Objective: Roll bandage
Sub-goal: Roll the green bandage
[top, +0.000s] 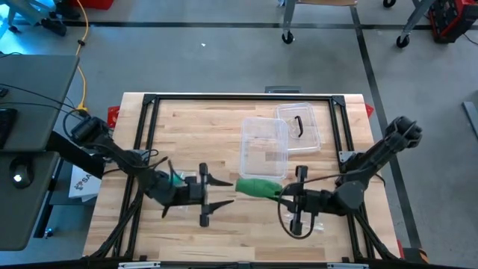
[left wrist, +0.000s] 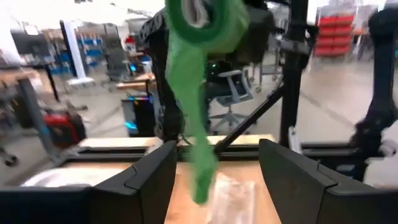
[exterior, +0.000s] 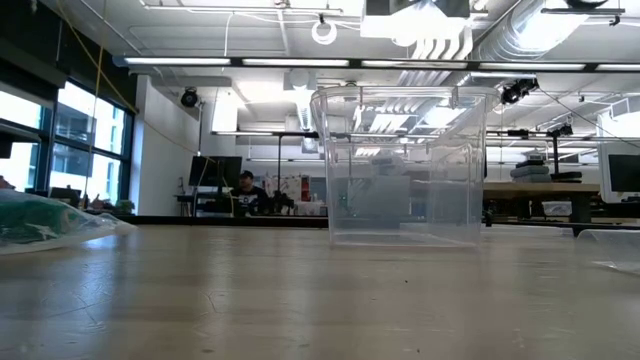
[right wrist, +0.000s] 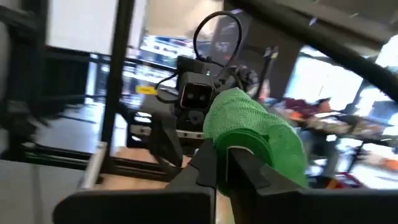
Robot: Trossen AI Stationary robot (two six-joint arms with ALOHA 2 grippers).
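Bandage held aloft, centre frame, above wooden surface (top: 194, 127).
Right end effector (top: 287, 193) clamps soft green fabric bandage roll (top: 258, 187); left end effector (top: 216, 194) spread wide, empty. Advise steady tail tension while winding.

Overhead looks straight down; low camera level with table (exterior: 300, 300) — wrists face each other.

The clear plastic bag is cut off at the low view's left edge.
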